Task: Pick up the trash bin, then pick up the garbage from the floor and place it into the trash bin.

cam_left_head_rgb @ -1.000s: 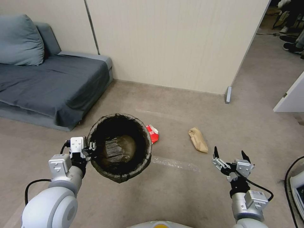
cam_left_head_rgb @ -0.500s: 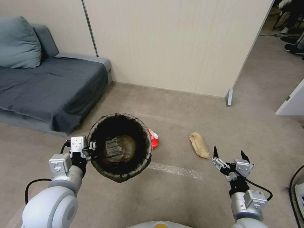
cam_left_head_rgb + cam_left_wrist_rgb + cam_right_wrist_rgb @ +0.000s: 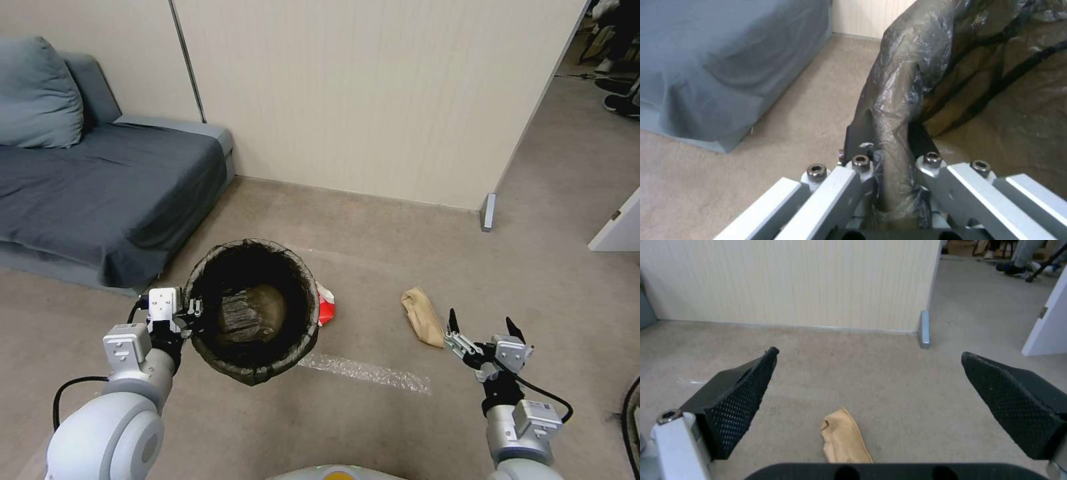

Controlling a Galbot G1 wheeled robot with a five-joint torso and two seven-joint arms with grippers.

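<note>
I hold the trash bin [image 3: 252,312] off the floor at front left, its dark bag folded over the rim. My left gripper [image 3: 193,311] is shut on the bin's near-left rim [image 3: 891,126], one finger inside and one outside. A red-and-white carton [image 3: 327,305] lies on the floor just right of the bin, partly hidden behind it. A crumpled brown paper bag [image 3: 423,317] [image 3: 843,437] lies further right. My right gripper [image 3: 482,329] hovers open just near and right of the bag, fingers [image 3: 735,400] spread wide above it.
A grey sofa [image 3: 100,180] with a cushion stands at the left. A beige partition wall [image 3: 360,93] runs across the back, ending at a grey foot [image 3: 489,211]. A strip of clear tape [image 3: 363,372] lies on the carpet. A white door [image 3: 617,230] is at right.
The whole view has shifted as the robot moved forward and turned slightly; the paper bag and carton now lie closer to me. Both arms keep their pose.
</note>
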